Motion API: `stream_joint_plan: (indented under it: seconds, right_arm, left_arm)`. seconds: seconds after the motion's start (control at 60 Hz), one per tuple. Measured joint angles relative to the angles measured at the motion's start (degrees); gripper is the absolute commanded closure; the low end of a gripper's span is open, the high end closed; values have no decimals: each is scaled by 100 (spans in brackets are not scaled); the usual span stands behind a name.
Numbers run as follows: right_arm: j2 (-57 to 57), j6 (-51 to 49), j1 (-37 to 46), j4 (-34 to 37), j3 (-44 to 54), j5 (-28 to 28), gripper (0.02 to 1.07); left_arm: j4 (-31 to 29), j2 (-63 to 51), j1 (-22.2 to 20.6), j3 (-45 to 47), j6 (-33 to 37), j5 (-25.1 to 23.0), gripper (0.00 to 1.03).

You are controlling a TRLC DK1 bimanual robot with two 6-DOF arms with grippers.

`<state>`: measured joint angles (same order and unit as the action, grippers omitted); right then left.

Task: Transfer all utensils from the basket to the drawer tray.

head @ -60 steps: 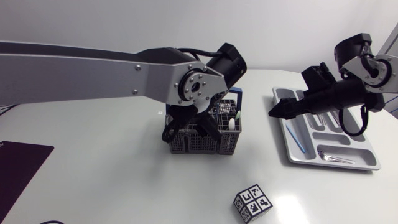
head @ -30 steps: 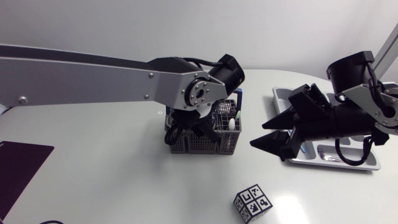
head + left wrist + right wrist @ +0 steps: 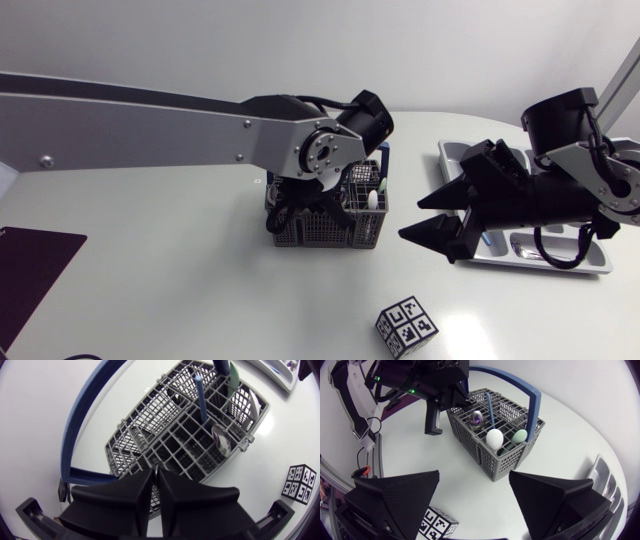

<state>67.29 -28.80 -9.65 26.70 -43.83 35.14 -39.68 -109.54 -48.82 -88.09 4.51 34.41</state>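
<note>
- A grey wire-mesh cutlery basket with a blue hoop handle (image 3: 352, 232) (image 3: 200, 435) (image 3: 492, 460) stands on the white counter (image 3: 180, 280).
- Standing in the basket are a utensil with a thin blue handle (image 3: 200, 397) (image 3: 490, 407), a white spoon (image 3: 370, 200) (image 3: 494, 438), a pale green spoon (image 3: 520, 436) and a shiny metal spoon (image 3: 220, 440) (image 3: 476, 419).
- The left tool (image 3: 156, 469) is right above the basket. Its fingers are pressed together with the tips at the mesh, on the side away from the white spoon.
- The right tool (image 3: 415, 218) (image 3: 474, 476) hangs just right of the basket, pointing towards it, with its fingers spread wide apart.
- A grey plastic drawer tray (image 3: 580, 264) (image 3: 605, 475) lies well right of the basket, beyond the right tool.
- A white cube with black square markings (image 3: 407, 325) (image 3: 298, 482) (image 3: 437, 522) sits near the basket, on its front right.
</note>
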Motion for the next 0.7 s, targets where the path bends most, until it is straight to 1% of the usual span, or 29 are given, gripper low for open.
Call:
stream_joint_plan:
  seconds: [0.367, 0.55, 0.7]
  right_arm:
    - [-59, 2, -76, -2, 9, -2, 7]
    - [-76, 2, -103, 0, 11, -2, 7]
    - [-181, 2, -168, -2, 74, -2, 7]
  left_arm:
    - [9, 175, 0, 2, 7, 42, 100]
    - [22, 634, -7, 26, 26, 63, 100]
    - [72, 1064, -87, 149, 160, 192, 100]
